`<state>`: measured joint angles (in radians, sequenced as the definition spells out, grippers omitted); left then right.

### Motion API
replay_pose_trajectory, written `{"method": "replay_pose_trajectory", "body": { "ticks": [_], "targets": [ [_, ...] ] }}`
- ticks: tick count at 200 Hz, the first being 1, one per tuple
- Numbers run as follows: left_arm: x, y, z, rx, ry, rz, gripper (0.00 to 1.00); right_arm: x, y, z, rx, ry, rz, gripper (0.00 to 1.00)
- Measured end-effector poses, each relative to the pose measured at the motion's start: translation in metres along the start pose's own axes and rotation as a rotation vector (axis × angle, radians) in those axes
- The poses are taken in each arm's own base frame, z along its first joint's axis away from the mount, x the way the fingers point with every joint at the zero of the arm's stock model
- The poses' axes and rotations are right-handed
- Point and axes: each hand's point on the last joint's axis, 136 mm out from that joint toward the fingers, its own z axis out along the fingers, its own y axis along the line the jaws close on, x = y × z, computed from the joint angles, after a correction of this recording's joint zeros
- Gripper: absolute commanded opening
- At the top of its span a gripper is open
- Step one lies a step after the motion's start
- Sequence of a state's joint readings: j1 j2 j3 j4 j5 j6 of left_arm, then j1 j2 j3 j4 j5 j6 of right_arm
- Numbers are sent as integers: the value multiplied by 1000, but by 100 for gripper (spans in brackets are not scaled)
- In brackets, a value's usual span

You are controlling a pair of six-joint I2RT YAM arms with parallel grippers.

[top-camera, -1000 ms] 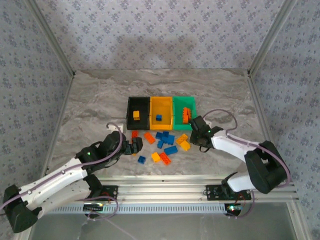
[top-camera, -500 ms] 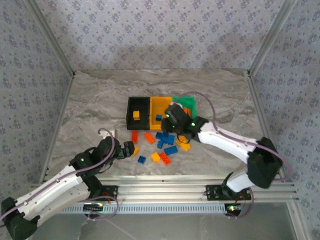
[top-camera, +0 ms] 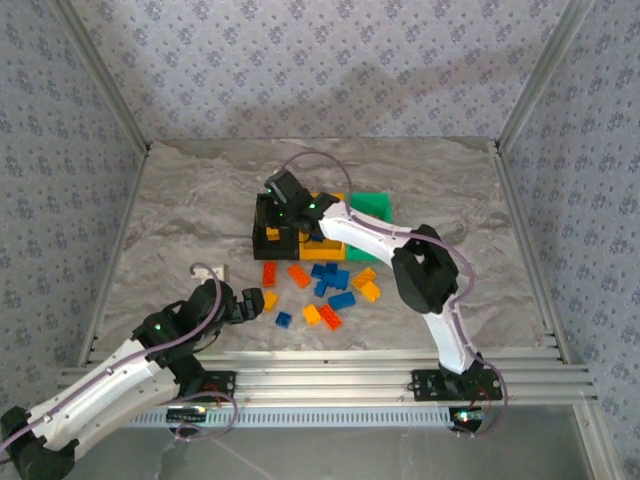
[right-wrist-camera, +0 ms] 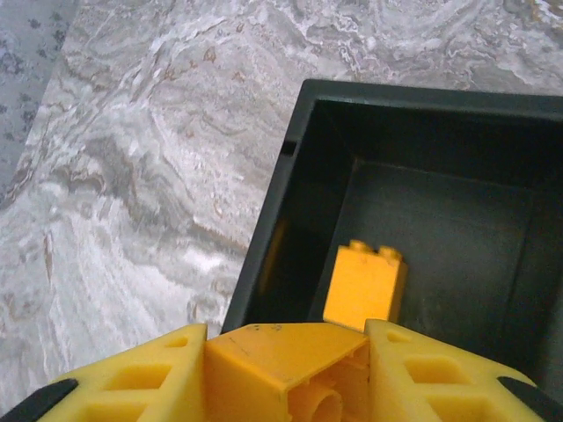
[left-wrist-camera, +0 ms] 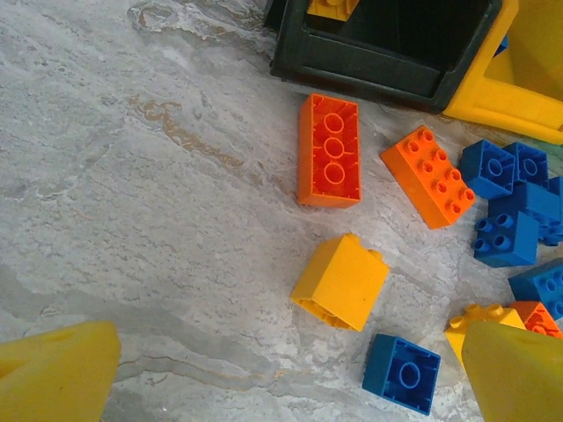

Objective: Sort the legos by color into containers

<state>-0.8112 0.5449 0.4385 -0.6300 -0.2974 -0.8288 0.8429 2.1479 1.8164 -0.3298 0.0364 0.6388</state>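
My right gripper [right-wrist-camera: 286, 374] is shut on a yellow-orange lego [right-wrist-camera: 281, 360] and hovers over the black container [right-wrist-camera: 295, 145], where another yellow-orange lego [right-wrist-camera: 365, 286] lies on the floor. From above, the right gripper [top-camera: 279, 214] reaches across to the black container [top-camera: 259, 222], with the yellow-orange container [top-camera: 325, 238] and the green container [top-camera: 375, 204] to its right. My left gripper [left-wrist-camera: 290, 382] stands open above the table, with a yellow-orange lego [left-wrist-camera: 340, 281] and a blue lego [left-wrist-camera: 401, 374] lying loose between its fingers [left-wrist-camera: 53, 374]. Red-orange legos [left-wrist-camera: 329, 149] lie further ahead.
Several loose blue, red-orange and yellow-orange legos [top-camera: 325, 285] are scattered in front of the containers. The right arm [top-camera: 370, 232] stretches over the yellow-orange container. A metal frame rail [top-camera: 330, 375] runs along the near edge, and patterned walls enclose the marble table [top-camera: 180, 220].
The right arm swung left from beside the green container to above the black one, carrying the yellow-orange lego. The left arm pulled back slightly toward the near left.
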Motion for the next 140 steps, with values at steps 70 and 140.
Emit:
{"method": "replay_pose_trajectory", "body": {
  "ticks": [70,140],
  "targets": [
    [10,-6,7,17,62,24,100,-14,-8,15,-9,-9,51,68],
    [42,-20,42,8,246,96,90,-12,-18,-78,-53,-121,61,68]
  ]
}}
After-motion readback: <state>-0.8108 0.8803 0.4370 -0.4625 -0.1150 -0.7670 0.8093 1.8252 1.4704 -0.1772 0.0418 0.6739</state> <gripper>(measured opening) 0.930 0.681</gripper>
